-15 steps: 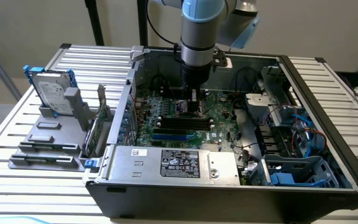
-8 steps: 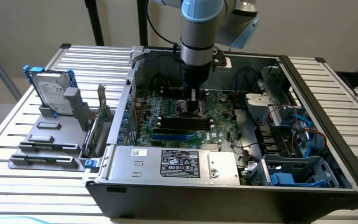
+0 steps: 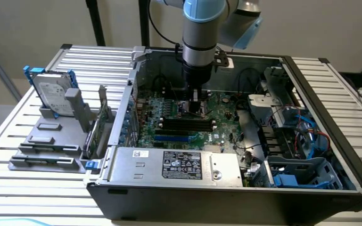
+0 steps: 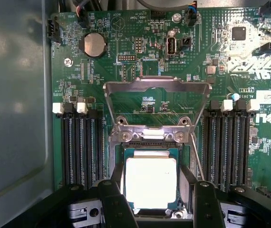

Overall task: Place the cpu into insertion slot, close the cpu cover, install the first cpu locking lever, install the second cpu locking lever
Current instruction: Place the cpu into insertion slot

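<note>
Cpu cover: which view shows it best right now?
Wrist view: the cover stands swung open, its whole frame visible beyond the cpu. In the exterior view the arm stands in front of it, so its state can't be read.

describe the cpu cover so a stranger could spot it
Inside the open computer case, find the green motherboard and the pale square cpu seated between two banks of black memory slots. The cpu cover is the thin silvery frame hinged at the cpu's edge, swung open; unlike anything nearby, green board shows through its central window.
</note>
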Motion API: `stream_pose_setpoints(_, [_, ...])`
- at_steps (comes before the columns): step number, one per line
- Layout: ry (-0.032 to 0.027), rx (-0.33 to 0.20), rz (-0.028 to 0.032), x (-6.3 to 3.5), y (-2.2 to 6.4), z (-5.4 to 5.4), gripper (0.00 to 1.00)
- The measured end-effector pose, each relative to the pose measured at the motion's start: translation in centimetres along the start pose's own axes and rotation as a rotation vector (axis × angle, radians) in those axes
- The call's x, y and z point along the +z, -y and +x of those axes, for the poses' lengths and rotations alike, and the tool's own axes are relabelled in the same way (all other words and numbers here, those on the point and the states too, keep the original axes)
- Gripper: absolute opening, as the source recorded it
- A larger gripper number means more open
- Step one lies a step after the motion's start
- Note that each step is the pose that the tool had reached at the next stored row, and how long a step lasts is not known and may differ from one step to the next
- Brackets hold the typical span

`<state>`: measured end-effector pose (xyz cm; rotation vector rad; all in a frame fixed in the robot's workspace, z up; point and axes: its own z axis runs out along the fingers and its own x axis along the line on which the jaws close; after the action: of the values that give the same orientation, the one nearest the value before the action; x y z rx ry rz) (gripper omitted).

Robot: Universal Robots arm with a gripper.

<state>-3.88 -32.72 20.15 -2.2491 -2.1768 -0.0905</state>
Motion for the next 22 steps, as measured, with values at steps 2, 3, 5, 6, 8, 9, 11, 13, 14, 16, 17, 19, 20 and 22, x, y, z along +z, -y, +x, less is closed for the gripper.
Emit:
stream_pose_setpoints(2, [0.0001, 0.0, -0.0003, 0.01, -0.03, 0.0, 0.54])
stream_pose_setpoints(3, [0.0, 0.0, -0.0005, 0.02, -0.06, 0.0, 0.54])
stream_pose_setpoints(5, [-0.0002, 0.0, -0.0008, 0.03, -0.14, 0.0, 0.54])
stream_pose_setpoints(6, [-0.0001, 0.0, -0.001, 0.04, -0.15, 0.0, 0.54])
stream_pose_setpoints(8, [0.0, 0.0, -0.0014, 0.06, -0.16, 0.0, 0.54])
stream_pose_setpoints(9, [0.0001, 0.0, -0.0017, 0.06, -0.16, 0.0, 0.54])
stream_pose_setpoints(11, [-0.0002, 0.0, -0.0025, 0.08, -0.16, 0.0, 0.54])
stream_pose_setpoints(13, [-0.0003, 0.0, -0.0029, 0.09, -0.15, -0.03, 0.54])
stream_pose_setpoints(14, [-0.0002, 0.0, -0.003, 0.09, -0.15, -0.05, 0.54])
stream_pose_setpoints(16, [-0.0001, 0.0, -0.0032, 0.08, -0.15, -0.1, 0.54])
stream_pose_setpoints(17, [-0.0002, 0.0, -0.0034, 0.08, -0.13, -0.12, 0.54])
stream_pose_setpoints(19, [-0.0001, 0.0, -0.004, 0.08, -0.07, -0.13, 0.54])
stream_pose_setpoints(20, [-0.0001, 0.0, -0.0045, 0.08, 0.0, -0.14, 0.54])
stream_pose_setpoints(22, [-0.0002, 0.0, -0.0059, 0.09, 0.13, -0.15, 0.54])
